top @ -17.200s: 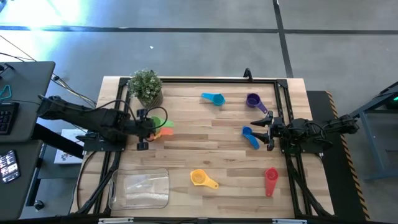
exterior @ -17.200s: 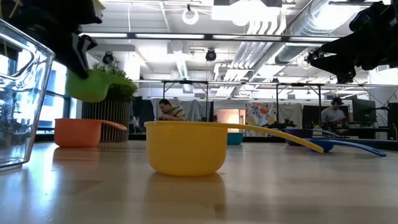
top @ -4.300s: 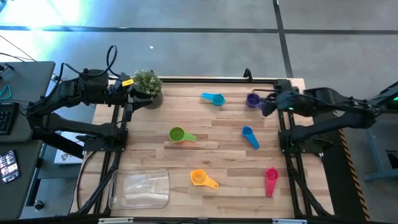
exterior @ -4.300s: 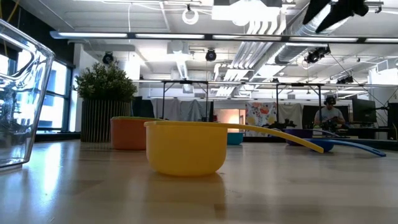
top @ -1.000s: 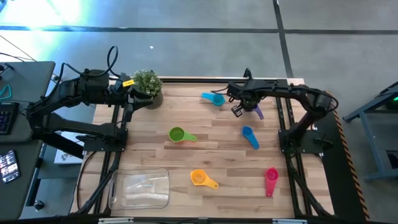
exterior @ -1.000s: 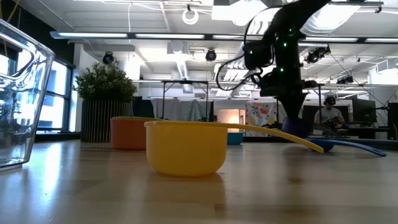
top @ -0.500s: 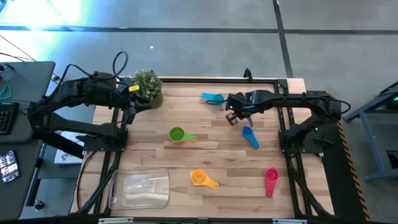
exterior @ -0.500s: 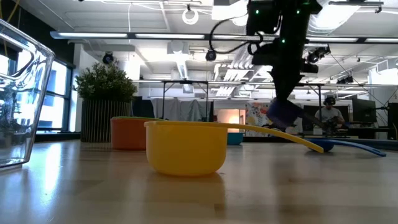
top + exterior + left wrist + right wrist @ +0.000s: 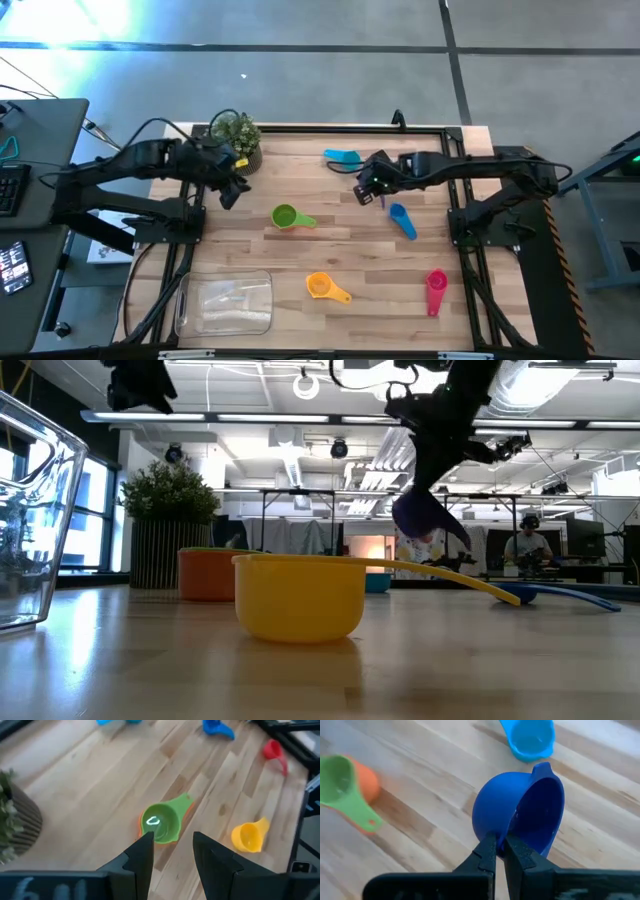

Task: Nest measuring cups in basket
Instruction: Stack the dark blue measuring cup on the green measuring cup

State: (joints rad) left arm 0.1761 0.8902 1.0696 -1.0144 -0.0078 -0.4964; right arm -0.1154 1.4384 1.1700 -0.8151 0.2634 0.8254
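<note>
I've got the right gripper [image 9: 500,851] clenched on the purple cup's [image 9: 520,815] rim, bowl hanging ahead of my fingers, the green-on-orange stack [image 9: 347,782] off to the side; left gripper [image 9: 172,851] hovers part-open, empty.

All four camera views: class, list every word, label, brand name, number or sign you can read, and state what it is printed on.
No text can be read in any view.
Yellow tag on the left arm: too small to read.
Measuring cups, such as the yellow cup: no markings show.
Basket: no label shows.
Room behind the table in the low view: nothing legible.
</note>
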